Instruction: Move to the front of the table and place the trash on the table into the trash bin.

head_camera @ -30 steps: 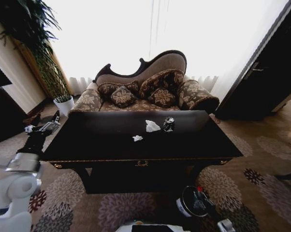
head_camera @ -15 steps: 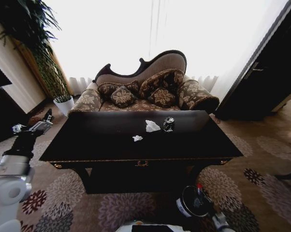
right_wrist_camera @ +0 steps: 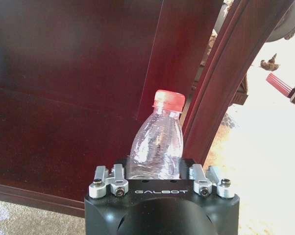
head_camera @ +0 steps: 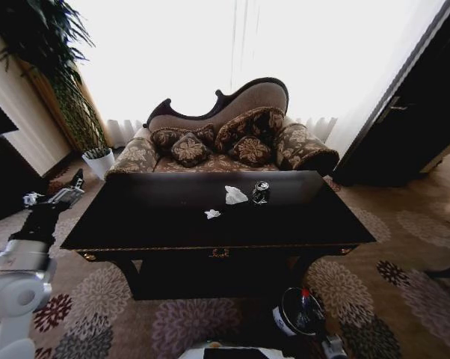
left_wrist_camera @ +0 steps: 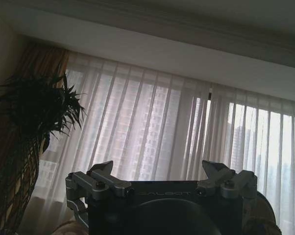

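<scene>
The black table (head_camera: pixel 173 224) stands right in front of me. On its top lie two white paper wads (head_camera: pixel 235 195) (head_camera: pixel 212 214) and a dark can (head_camera: pixel 261 192). Low at the front right, the round black trash bin (head_camera: pixel 285 323) sits on the carpet. My right gripper (head_camera: pixel 322 336) is opening around a clear red-capped bottle (head_camera: pixel 306 299) at the bin's mouth. In the right wrist view the bottle (right_wrist_camera: pixel 159 142) sits between that gripper's (right_wrist_camera: pixel 159 172) fingers, before the table's dark wood. My left gripper (head_camera: pixel 55 196) hangs open and empty off the table's left end, its fingers (left_wrist_camera: pixel 102 175) spread wide.
A patterned sofa (head_camera: pixel 225 142) stands behind the table. A white plant pot (head_camera: pixel 99 161) with a tall plant is at the back left. A dark door stands at the right side. Patterned carpet (head_camera: pixel 404 277) lies open around the table.
My left arm has barely moved beside the table's left end. My right gripper with the bottle has moved a little lower at the bin.
</scene>
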Robot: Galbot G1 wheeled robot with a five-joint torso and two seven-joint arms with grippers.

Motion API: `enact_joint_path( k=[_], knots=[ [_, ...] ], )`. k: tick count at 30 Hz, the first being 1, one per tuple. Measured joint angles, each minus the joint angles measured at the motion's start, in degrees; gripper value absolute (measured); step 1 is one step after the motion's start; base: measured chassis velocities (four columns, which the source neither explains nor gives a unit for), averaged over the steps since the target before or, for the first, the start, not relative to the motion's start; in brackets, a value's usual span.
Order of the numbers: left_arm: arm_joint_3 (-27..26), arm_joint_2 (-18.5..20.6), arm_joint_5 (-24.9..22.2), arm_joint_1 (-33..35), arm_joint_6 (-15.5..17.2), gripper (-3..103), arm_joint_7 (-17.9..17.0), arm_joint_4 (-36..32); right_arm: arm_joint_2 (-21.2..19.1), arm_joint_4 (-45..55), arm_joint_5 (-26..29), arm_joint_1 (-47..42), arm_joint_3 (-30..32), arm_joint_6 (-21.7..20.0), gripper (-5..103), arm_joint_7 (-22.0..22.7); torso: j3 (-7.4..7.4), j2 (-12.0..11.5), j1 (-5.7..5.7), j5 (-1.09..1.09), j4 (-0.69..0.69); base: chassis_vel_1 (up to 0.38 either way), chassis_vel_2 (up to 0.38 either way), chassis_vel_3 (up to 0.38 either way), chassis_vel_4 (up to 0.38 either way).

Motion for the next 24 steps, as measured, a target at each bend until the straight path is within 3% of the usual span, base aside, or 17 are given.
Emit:
enact_joint_path(
  k=[1, 4, 7, 10, 17, 20, 24],
  knots=[
    [0.0, 0.0, 0.0, 0.0, 0.0, 100, 0.0, 0.0, 0.0, 0.0, 0.0, 0.0, 0.0, 0.0, 56, 0.0, 0.0, 0.0, 0.0, 0.0, 0.0, 0.0, 0.0, 0.0, 0.0],
    [0.1, -0.1, 0.0, 0.0, -0.1, 100, 0.0, 0.0, 0.1, 0.3, -0.4, -0.3, 0.3, 0.4, 73, -0.1, 0.0, 0.0, 0.0, 0.01, 0.0, 0.0, 0.0, 0.0, 0.0],
    [0.1, -0.1, 0.0, 0.0, -0.1, 100, 0.0, -0.1, 0.1, 0.6, -0.6, -0.5, 0.4, 0.5, 78, -0.2, 0.0, 0.0, 0.0, 0.01, 0.0, 0.0, 0.0, 0.0, 0.0],
    [0.1, -0.2, 0.2, 0.3, -0.1, 100, 0.1, -0.3, 0.1, 1.1, -0.9, -0.9, 0.5, 0.8, 94, -0.3, 0.0, 0.0, 0.0, 0.01, 0.0, 0.0, 0.0, 0.0, 0.0],
    [-0.5, -0.2, 0.1, 0.5, -0.1, 100, 0.1, -0.6, 0.6, 5.2, 0.2, -3.8, 1.0, 1.8, 100, -3.4, 0.0, 0.0, 0.0, 0.01, 0.01, 0.0, 0.0, 0.0, 0.0],
    [-0.7, -0.2, 0.0, 0.3, -0.1, 100, 0.1, -0.3, 1.5, 11.6, 2.6, -8.4, 1.2, 1.2, 100, -8.1, -0.01, 0.0, 0.0, 0.01, 0.01, 0.0, 0.0, 0.0, 0.0],
    [0.0, -0.6, 0.0, -0.2, -0.1, 100, 0.0, 0.1, 2.7, 19.8, 4.1, -14.9, 1.6, 0.3, 100, -9.9, 0.0, 0.0, 0.0, 0.01, 0.0, 0.0, 0.0, 0.0, 0.0]
  ],
)
